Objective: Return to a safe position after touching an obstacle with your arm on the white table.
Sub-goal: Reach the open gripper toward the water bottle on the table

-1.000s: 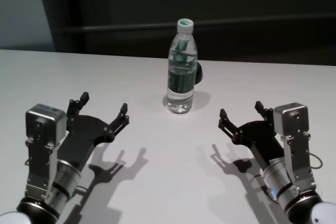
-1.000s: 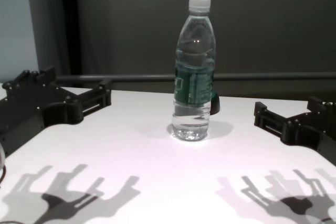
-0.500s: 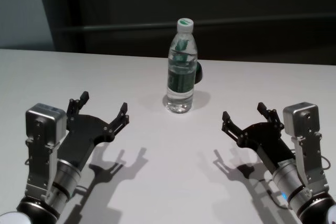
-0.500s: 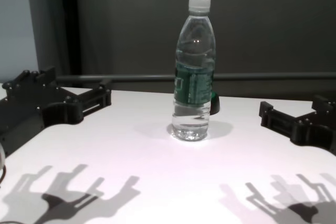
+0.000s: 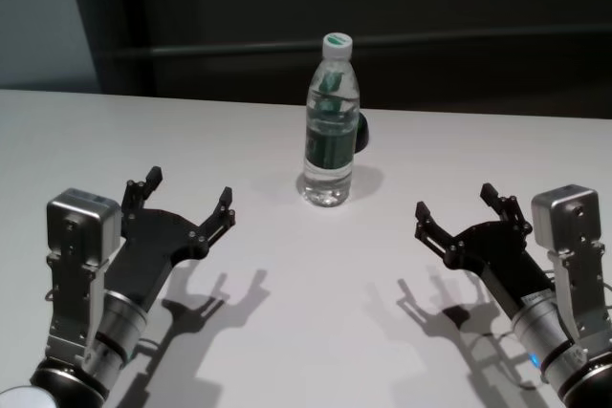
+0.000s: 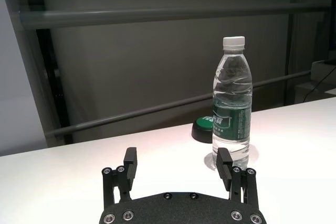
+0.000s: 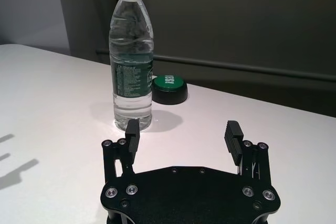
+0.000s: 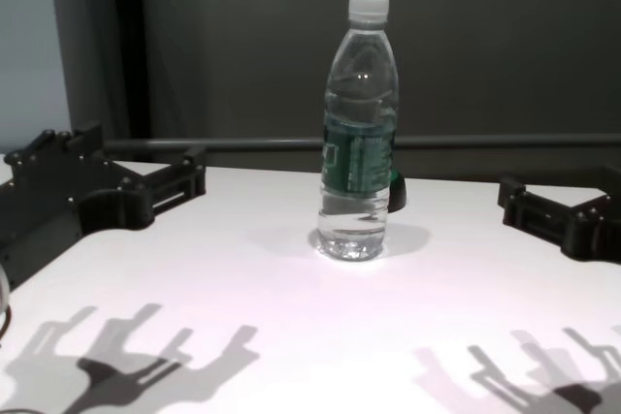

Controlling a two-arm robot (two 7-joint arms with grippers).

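A tall clear water bottle (image 5: 331,121) stands straight up on the white bench (image 5: 287,284). It has a white cap on top and a dark green band around its middle. There is water in it.

The left gripper (image 5: 186,200) hangs just above the bench. Its two black fingers (image 5: 223,207) are spread wide apart, and they hold nothing. The bottle is out past the tips of these fingers and off to the side. It is well apart from them and does not touch them. From the left wrist view, the bottle (image 6: 231,103) stands beyond one finger (image 6: 224,167), with bare bench between them.

The right gripper (image 5: 462,210) hangs low over the bench on the other side. Its fingers (image 5: 427,222) are spread wide too, with nothing between them. The bottle is out ahead of these fingers and off to the side, well apart from them. From the right wrist view, the bottle (image 7: 130,53) stands past one finger (image 7: 132,132) and does not touch it.

So the bottle sits beyond both sets of fingers, about in the middle between the two grippers.

A small round thing with a green top (image 7: 169,89) lies on the bench just behind the bottle, farther from the fingers than the bottle is. It has a dark rim.

Dark shadows of both grippers fall on the bench below them.
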